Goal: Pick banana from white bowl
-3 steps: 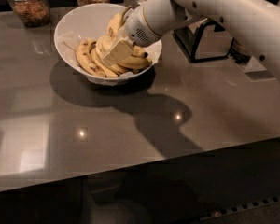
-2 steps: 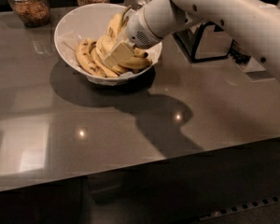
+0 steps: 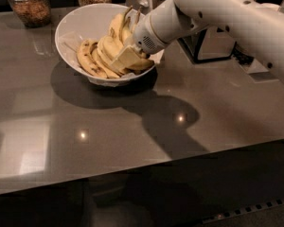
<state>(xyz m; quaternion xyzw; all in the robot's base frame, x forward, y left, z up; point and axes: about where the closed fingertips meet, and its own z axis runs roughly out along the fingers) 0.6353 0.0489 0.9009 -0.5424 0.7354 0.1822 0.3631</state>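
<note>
- Camera view shows the gripper [image 3: 126, 58] low inside the white bowl [image 3: 75, 25], pressed in among the fruit on the bowl's right-hand side.
- Over the last second almost nothing has shifted: the arm has held its reach from the right edge of the worktop [image 3: 132, 126], the bowl sits on the same spot toward the far-left corner, and the pile keeps its shape.
- My reading is that the pick is at the gripping stage, with no lift begun, since nothing has risen out of the bowl.
- Whether the gripper has a real hold on anything cannot be told, because its tip is buried among the fruit.
- The banana [image 3: 115, 31] stands in the middle of the bowl, the tallest of the bunch, just left of the gripper and apparently touching it.
- It looks thick and curved, with smooth brown-marked yellow skin and a darker stem pointing up toward the far edge.
- Shorter brown-speckled bananas [image 3: 87, 56] lie beside it on the left of the bowl, and they press against it, so they may drag along on a lift.
- Two glass jars [image 3: 28, 6] stand along the far edge near the left corner, well apart from the arm.
</note>
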